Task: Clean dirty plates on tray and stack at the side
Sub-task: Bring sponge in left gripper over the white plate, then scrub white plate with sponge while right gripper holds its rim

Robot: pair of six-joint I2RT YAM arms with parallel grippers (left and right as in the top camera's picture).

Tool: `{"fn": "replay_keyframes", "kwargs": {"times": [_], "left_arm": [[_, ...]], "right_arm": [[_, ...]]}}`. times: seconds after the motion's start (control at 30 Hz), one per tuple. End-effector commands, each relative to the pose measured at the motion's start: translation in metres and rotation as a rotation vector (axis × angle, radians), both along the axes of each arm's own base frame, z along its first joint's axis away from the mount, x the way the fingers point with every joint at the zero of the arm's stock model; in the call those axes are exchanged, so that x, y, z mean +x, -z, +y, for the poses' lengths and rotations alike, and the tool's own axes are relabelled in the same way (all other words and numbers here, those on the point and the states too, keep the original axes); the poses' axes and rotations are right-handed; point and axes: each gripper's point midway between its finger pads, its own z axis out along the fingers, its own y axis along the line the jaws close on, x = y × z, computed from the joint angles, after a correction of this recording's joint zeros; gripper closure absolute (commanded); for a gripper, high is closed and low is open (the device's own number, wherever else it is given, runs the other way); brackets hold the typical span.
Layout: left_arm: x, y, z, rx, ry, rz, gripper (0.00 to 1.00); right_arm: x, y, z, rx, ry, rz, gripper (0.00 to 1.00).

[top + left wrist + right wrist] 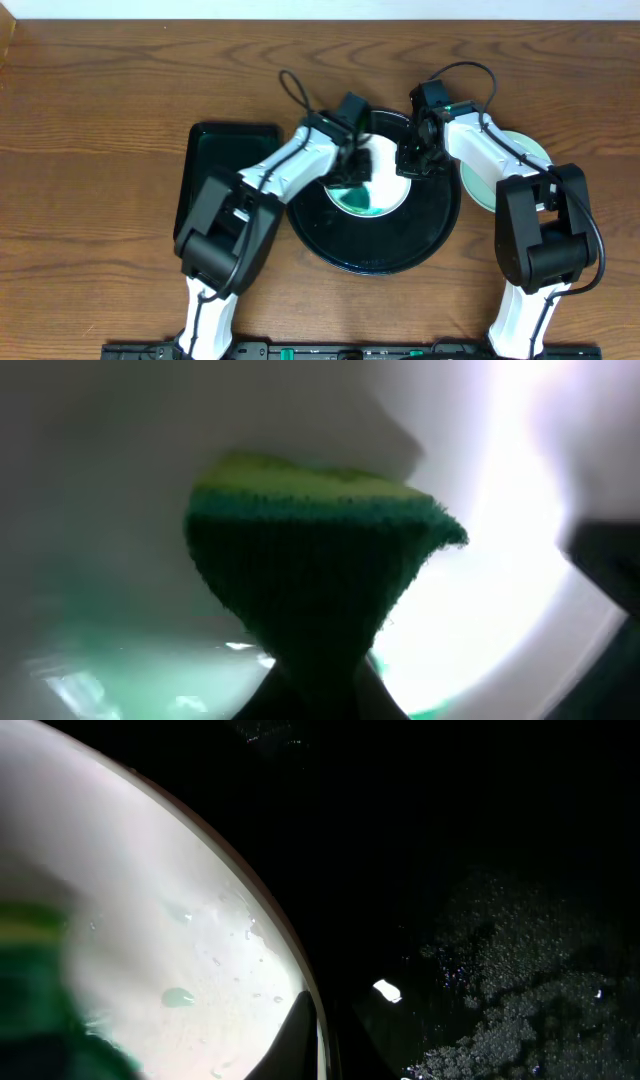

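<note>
A white plate (388, 182) with a green streak lies in the round black tray (380, 250). My left gripper (355, 170) is shut on a yellow-and-green sponge (320, 540) and presses it onto the plate (500, 610). My right gripper (408, 165) is shut on the plate's right rim (150, 920), with one finger inside the rim (320, 1040) and the wet tray floor (480, 870) beside it. A pale mint-green plate (527, 152) rests on the wood tabletop right of the tray, partly hidden under my right arm.
A smaller rectangular black tray (225, 150) lies left of the round tray, partly under my left arm. Brown wood-grain tabletop (100, 150) stretches to the far left and along the back.
</note>
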Motion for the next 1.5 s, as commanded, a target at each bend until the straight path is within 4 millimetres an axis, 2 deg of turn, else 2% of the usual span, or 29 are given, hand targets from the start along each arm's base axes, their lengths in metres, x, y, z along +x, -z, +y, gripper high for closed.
{"fn": "replay_keyframes", "kwargs": {"times": [0.0, 0.03, 0.07, 0.1, 0.2, 0.23, 0.3, 0.4, 0.47, 0.53, 0.63, 0.73, 0.8, 0.9, 1.0, 1.07, 1.1, 1.13, 1.23, 1.37, 1.47], "left_arm": [[-0.021, 0.011, -0.033, -0.092, 0.129, 0.035, 0.93], [-0.015, 0.011, -0.028, -0.082, 0.114, 0.021, 0.93], [-0.001, 0.015, -0.01, -0.025, 0.056, -0.002, 0.93], [0.004, 0.018, -0.001, 0.006, 0.014, -0.004, 0.93], [0.026, 0.026, 0.056, 0.16, -0.219, 0.008, 0.93], [0.029, 0.027, 0.069, 0.188, -0.262, 0.016, 0.93], [0.032, 0.028, 0.086, 0.209, -0.298, 0.036, 0.93], [0.027, 0.029, 0.099, 0.231, -0.318, 0.073, 0.93], [0.018, 0.029, 0.103, 0.248, -0.303, 0.107, 0.93], [0.007, 0.028, 0.095, 0.223, -0.229, 0.141, 0.93], [-0.009, 0.025, 0.069, 0.135, -0.099, 0.174, 0.93], [-0.029, 0.017, 0.03, 0.014, 0.06, 0.19, 0.93], [-0.036, 0.015, 0.013, -0.027, 0.118, 0.177, 0.93], [-0.033, 0.013, -0.006, -0.058, 0.161, 0.122, 0.93], [-0.017, 0.012, -0.017, -0.074, 0.17, 0.031, 0.93], [0.0, 0.016, -0.004, 0.0, 0.12, -0.026, 0.93], [0.017, 0.02, 0.02, 0.119, 0.032, -0.075, 0.93], [0.026, 0.02, 0.037, 0.195, -0.026, -0.101, 0.93], [0.044, 0.015, 0.084, 0.385, -0.174, -0.147, 0.93], [0.046, 0.004, 0.108, 0.451, -0.219, -0.132, 0.93], [0.027, 0.005, 0.116, 0.483, -0.201, -0.049, 0.93]], "right_arm": [[-0.032, 0.025, 0.014, 0.013, -0.03, 0.115, 0.99], [-0.032, 0.025, 0.014, 0.015, -0.029, 0.117, 0.99], [-0.033, 0.025, 0.015, 0.018, -0.03, 0.119, 0.99], [-0.033, 0.025, 0.015, 0.022, -0.03, 0.121, 0.99], [-0.039, 0.023, 0.026, 0.096, -0.065, 0.141, 0.99], [-0.041, 0.023, 0.029, 0.116, -0.078, 0.147, 0.99], [-0.047, 0.025, 0.031, 0.138, -0.089, 0.159, 0.99], [-0.053, 0.029, 0.034, 0.197, -0.1, 0.176, 0.99], [-0.055, 0.029, 0.036, 0.247, -0.112, 0.177, 0.99], [-0.055, 0.03, 0.032, 0.257, -0.099, 0.178, 0.99], [-0.053, 0.03, 0.033, 0.264, -0.105, 0.17, 0.99], [-0.055, 0.03, 0.037, 0.267, -0.132, 0.165, 0.99], [-0.055, 0.03, 0.038, 0.268, -0.136, 0.164, 0.99], [-0.055, 0.03, 0.038, 0.268, -0.136, 0.163, 0.99], [-0.055, 0.03, 0.038, 0.267, -0.136, 0.164, 0.99], [-0.055, 0.03, 0.038, 0.267, -0.136, 0.164, 0.99], [-0.055, 0.03, 0.038, 0.267, -0.136, 0.164, 0.99], [-0.055, 0.03, 0.038, 0.267, -0.136, 0.164, 0.99], [-0.055, 0.03, 0.038, 0.267, -0.136, 0.164, 0.99], [-0.055, 0.03, 0.038, 0.267, -0.136, 0.164, 0.99], [-0.055, 0.03, 0.038, 0.267, -0.136, 0.164, 0.99]]}}
